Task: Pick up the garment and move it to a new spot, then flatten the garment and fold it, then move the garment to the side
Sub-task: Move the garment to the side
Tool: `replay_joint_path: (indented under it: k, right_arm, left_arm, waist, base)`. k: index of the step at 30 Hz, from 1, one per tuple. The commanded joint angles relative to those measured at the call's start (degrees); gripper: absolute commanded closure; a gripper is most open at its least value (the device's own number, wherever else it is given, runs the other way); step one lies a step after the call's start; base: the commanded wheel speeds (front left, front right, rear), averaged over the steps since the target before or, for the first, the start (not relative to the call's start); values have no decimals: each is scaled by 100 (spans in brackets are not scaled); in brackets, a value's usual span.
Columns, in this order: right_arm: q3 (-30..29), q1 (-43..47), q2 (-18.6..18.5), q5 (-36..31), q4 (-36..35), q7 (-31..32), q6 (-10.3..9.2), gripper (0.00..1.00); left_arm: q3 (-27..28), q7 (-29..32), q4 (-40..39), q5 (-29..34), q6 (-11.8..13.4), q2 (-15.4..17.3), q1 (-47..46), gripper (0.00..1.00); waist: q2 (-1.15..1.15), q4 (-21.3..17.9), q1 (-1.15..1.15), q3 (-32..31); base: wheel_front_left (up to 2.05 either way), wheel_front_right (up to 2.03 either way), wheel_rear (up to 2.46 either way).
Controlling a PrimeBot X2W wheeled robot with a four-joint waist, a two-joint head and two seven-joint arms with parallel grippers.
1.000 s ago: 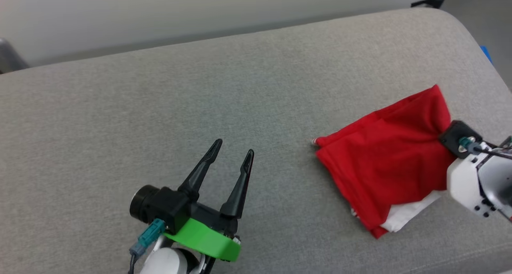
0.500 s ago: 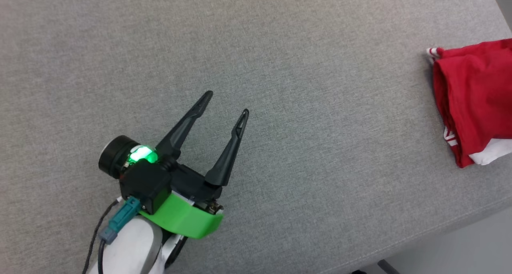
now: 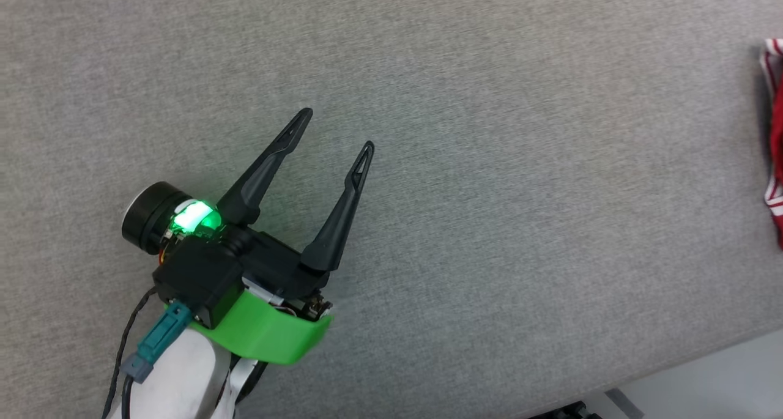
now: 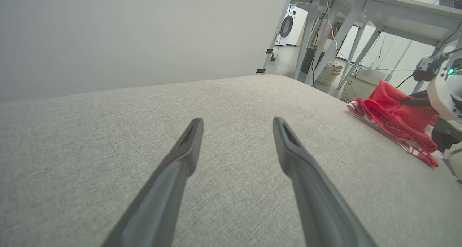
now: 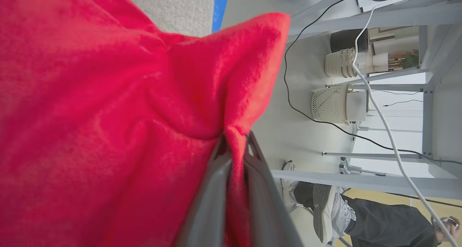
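Garment (image 4: 393,120): red folded bundle with striped trim, lying at far right end of grey cushion (image 3: 489,223), close to its drop-off.
Right gripper (image 5: 234,139): jaws pressed together on a thin ridge of red cloth at bundle's edge.
Left gripper (image 3: 335,130): jaws spread wide, empty, over cushion's middle, well apart from bundle.
Risk, slip: narrow pinch; cloth likely to pull free under a tug.
Risk, unfolding: one-point hold; layers likely to sag open.
Risk, overshoot: little cushion left; further sideways carry likely to spill bundle off.
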Motion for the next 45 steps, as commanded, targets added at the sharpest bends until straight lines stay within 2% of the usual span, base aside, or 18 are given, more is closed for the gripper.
replay_joint_path:
  k: [1,2,3,4,5,16,22,27,30,34,39,45]
  right_arm:
    - [-41,-136,72,-62,108,-63,-8,100]
    - [-62,-161,91,-92,185,-86,-8,100]
    - [-83,-189,108,-135,271,-120,-8,56]
    - [-104,-210,119,-174,332,-155,-8,5]
    - [-140,-236,138,-216,409,-194,-8,0]
    - [-245,-467,165,-500,805,-659,-8,0]
    - [-203,-517,374,16,567,-1148,-8,0]
    - [-65,-255,659,890,-82,-1307,-8,0]
    - [-152,110,803,1540,-591,-1141,-8,0]
    - [-250,770,970,2041,-1465,-898,-8,0]
    - [-573,1641,1441,2284,-2591,-721,-8,0]
    - [-718,2704,2278,2182,-3685,-677,-8,0]
  left_arm:
    - [19,-24,-29,43,35,42,-89,0]
    - [15,-34,-23,38,36,41,-87,0]
    - [9,-49,-7,31,38,37,-84,0]
    - [7,-63,10,27,43,32,-82,0]
    - [2,-84,34,18,49,21,-77,0]
    - [-57,-317,489,-135,67,-141,19,0]
    - [74,-451,966,-304,114,-295,275,0]
    - [289,-488,1338,-431,174,-460,594,0]
    - [439,-491,1572,-468,246,-615,802,0]
    - [632,-492,1728,-489,290,-831,1046,0]
    - [898,-493,1908,-496,333,-990,1329,0]
    - [1106,-493,1954,-414,353,-1101,1583,0]
  waist:
    - [0,138,-1,101]
    - [0,155,-1,90]
    - [0,174,-1,69]
    - [0,185,-1,46]
    - [0,198,-1,13]
    - [0,317,-1,-645]
    - [0,450,-1,-1459]
    - [0,660,-1,-2233]
    - [0,846,-1,-2683]
    - [0,1097,-1,-3104]
    - [0,1364,-1,-3452]
    - [0,1658,-1,-3710]
  base:
    - [0,0,0]
    - [0,0,0]
    - [0,0,0]
    - [0,0,0]
    - [0,0,0]
    - [0,0,0]
    - [0,0,0]
    - [0,0,0]
    - [0,0,0]
    - [0,0,0]
    - [0,0,0]
    - [0,0,0]
